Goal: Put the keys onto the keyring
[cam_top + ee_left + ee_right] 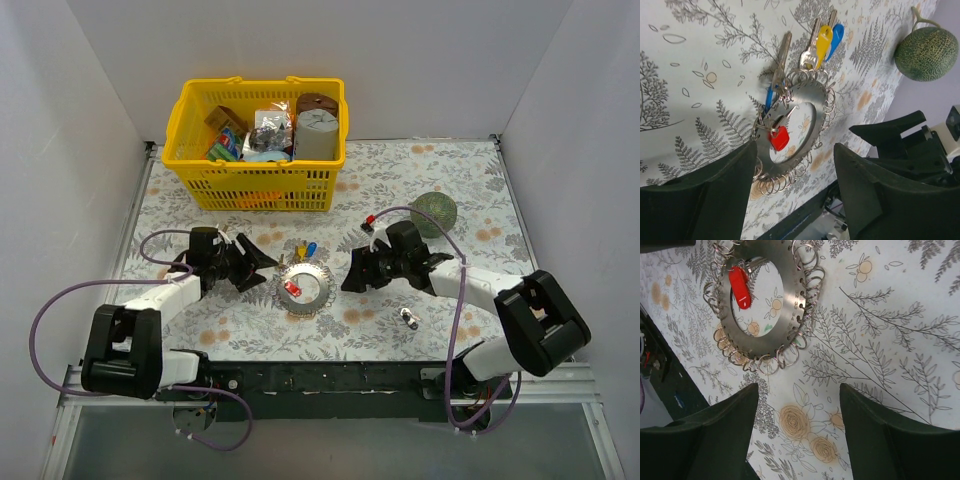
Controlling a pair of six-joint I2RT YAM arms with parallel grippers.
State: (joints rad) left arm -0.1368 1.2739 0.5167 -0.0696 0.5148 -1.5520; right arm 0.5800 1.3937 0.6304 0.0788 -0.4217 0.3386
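Flowered tablecloth (470, 175) held the keyring (305, 288), my left gripper (266, 270) wide open at its nine o'clock, my right gripper (350, 274) equally wide at three, a red key (368, 219) in the keyring's centre hole.

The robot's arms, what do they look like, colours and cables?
Both the left arm and right arm have white links between bulky black joints, with a thin purple cable looping alongside each. The left end effector and right end effector are black, with two broad wedge-shaped fingers.
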